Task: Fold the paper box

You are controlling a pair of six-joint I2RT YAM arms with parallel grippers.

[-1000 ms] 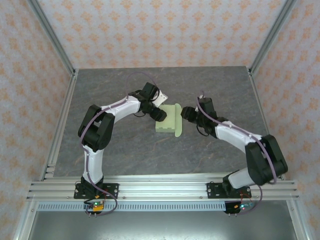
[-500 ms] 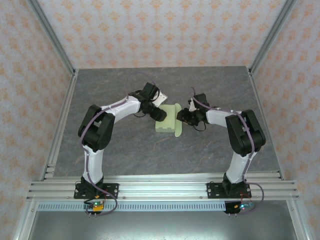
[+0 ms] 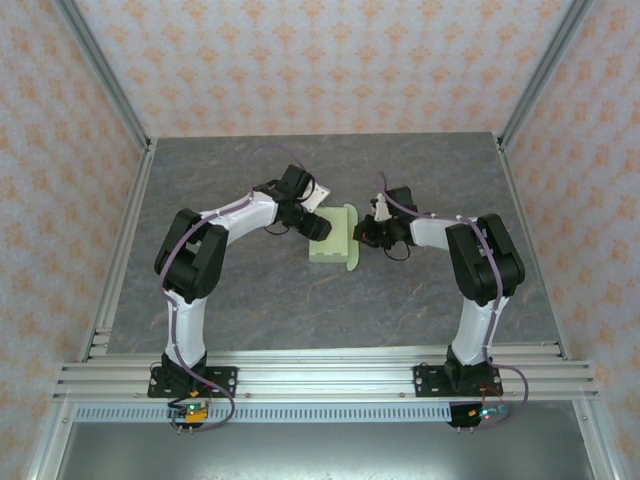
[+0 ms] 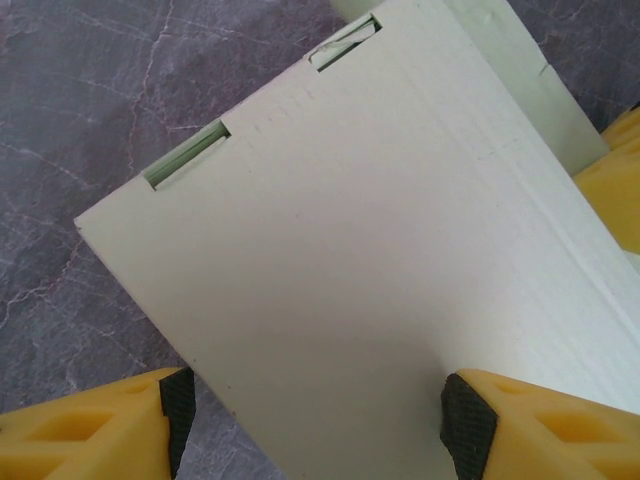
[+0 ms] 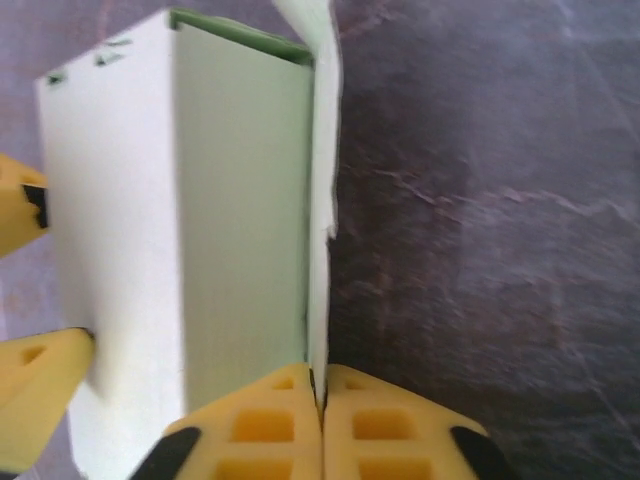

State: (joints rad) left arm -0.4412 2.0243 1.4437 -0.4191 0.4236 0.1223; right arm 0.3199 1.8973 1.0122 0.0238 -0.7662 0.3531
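I have the paper box (image 3: 335, 238) on the grey marbled table (image 3: 250, 300), around the middle of it. Both arms bend inward, so it sits between the 2 grippers. From overhead, the left gripper (image 3: 318, 227) is at the box's left edge and the right gripper (image 3: 367, 235) is at its right side. There a rounded flap (image 3: 352, 262) juts toward the near edge of the table.

On my left wrist feed, the box's broad pale top panel (image 4: 380, 260) runs diagonally across, with 2 narrow slots (image 4: 185, 155) cut along its far edge. The left gripper stands wide, its 2 yellow fingers (image 4: 80, 430) spread either side of the panel. The black pad (image 4: 178, 400) on one finger sits just beside the card's edge, and the other pad overlaps the panel. I cannot tell whether either one presses on the card.

On my right wrist feed, the right gripper is pinched tight on the thin flap. The flap stands on edge just beside the box's shaded side wall (image 5: 245, 220), and the 2 yellow fingertips meet with only the card between them. The box here is a folded rectangular block, with a green inner strip (image 5: 240, 35) showing at its far end. The left gripper's yellow fingers sit against its opposite edge.
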